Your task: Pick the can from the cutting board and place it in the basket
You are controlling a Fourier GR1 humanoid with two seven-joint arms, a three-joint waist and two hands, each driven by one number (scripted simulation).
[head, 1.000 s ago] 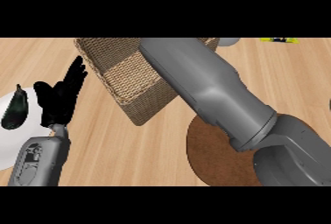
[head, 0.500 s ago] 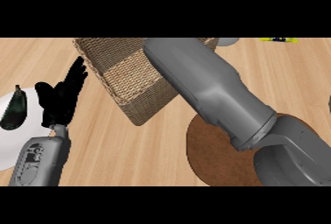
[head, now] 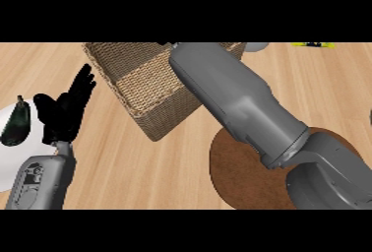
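The basket (head: 145, 93) is showing tan weave. The board (head: 240, 172) is looking brown, the counter (head: 145, 167) pale wood, the left hand (head: 65, 110) black.

This looks like a kitchen. The table (head: 109, 162) has a light wooden top, like a kitchen counter. On it sit a woven basket (head: 149, 91), a round brown cutting board (head: 240, 177) and a white plate (head: 18, 157) with a dark vegetable (head: 15, 125) on it. These are things for food.
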